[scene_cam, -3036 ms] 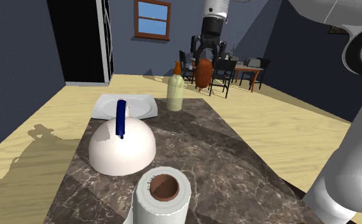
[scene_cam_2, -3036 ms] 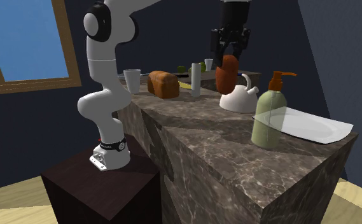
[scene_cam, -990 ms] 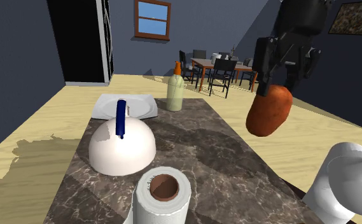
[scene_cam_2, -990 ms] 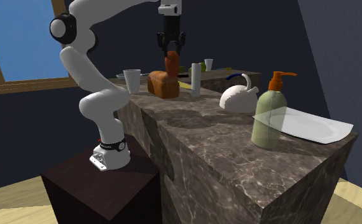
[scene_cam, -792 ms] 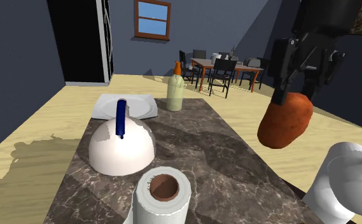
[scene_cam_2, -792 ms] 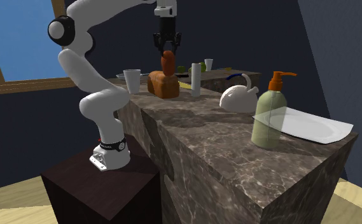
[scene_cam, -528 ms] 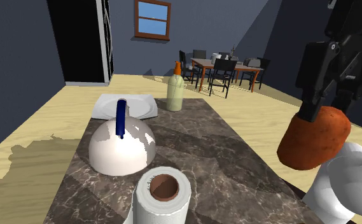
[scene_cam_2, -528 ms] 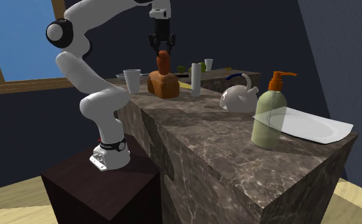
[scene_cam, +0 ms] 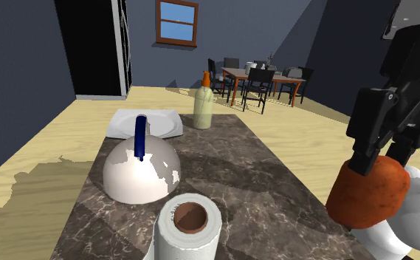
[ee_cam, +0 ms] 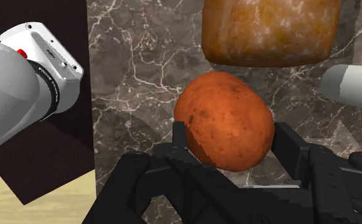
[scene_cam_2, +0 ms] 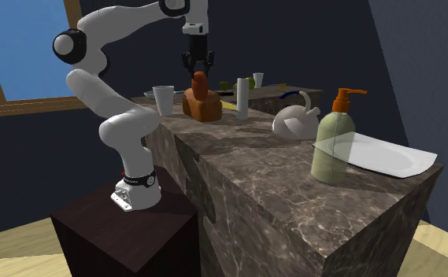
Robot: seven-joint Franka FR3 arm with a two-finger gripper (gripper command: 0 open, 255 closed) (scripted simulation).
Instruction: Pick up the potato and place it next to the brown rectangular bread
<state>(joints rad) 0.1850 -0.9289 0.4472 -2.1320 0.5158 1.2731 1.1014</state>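
While fingers (ee_cam: 180, 137) clasp the potato (ee_cam: 224, 121), bread (ee_cam: 268, 32) and white cylinder (ee_cam: 352, 89) stand near.

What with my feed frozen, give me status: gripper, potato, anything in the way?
Gripper shut on potato. Potato aloft over the counter, just short of the bread. White cylinder stands close by, off to one side.
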